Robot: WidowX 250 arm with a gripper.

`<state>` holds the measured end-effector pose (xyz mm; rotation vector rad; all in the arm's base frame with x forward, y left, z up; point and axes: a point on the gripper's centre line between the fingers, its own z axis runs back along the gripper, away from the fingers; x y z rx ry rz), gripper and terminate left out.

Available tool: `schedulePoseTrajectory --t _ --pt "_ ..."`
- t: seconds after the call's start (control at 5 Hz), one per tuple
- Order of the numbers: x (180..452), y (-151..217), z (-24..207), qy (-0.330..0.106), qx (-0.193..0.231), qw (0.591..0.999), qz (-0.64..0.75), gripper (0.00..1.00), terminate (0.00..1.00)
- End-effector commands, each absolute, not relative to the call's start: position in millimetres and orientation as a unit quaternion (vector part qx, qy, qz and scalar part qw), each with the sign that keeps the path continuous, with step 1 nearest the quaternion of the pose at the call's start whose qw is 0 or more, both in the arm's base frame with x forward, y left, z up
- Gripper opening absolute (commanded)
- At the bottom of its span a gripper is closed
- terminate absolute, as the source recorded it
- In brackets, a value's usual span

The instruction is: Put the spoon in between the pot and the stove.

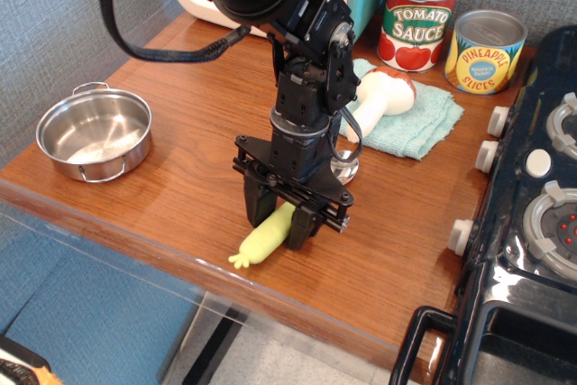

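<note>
The gripper [279, 222] is pointed straight down over the front part of the wooden counter [180, 114], with its two dark fingers set on either side of the spoon [270, 233]. The fingers are closed in against the pale yellow-green handle, so the spoon is held between them. The handle is seen slanting out below the gripper toward the counter's front edge, its knobbed end lying on or just above the wood; which of the two cannot be told. The shiny silver bowl of the spoon is seen behind the gripper, on the far side, low over the counter.

The pot [94, 134] is found well to the left, near the counter's left corner, apart from the gripper. The stove [532, 250] is placed at the right edge, also apart from it. The spoon is thus located between the two, somewhat nearer the front edge than either.
</note>
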<state>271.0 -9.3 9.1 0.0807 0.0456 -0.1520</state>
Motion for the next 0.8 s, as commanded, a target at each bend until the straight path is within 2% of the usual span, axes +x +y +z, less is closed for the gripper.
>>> schedulePoseTrajectory --t 0.0,0.2,0.4,0.6 --pt "265 12 81 -0.075 0.015 0.995 -0.060 1.00 0.00" --pt "259 24 101 -0.090 0.003 0.994 -0.055 1.00 0.00" --pt "259 24 101 -0.090 0.003 0.994 -0.055 1.00 0.00" --pt "259 24 101 -0.090 0.003 0.994 -0.055 1.00 1.00"
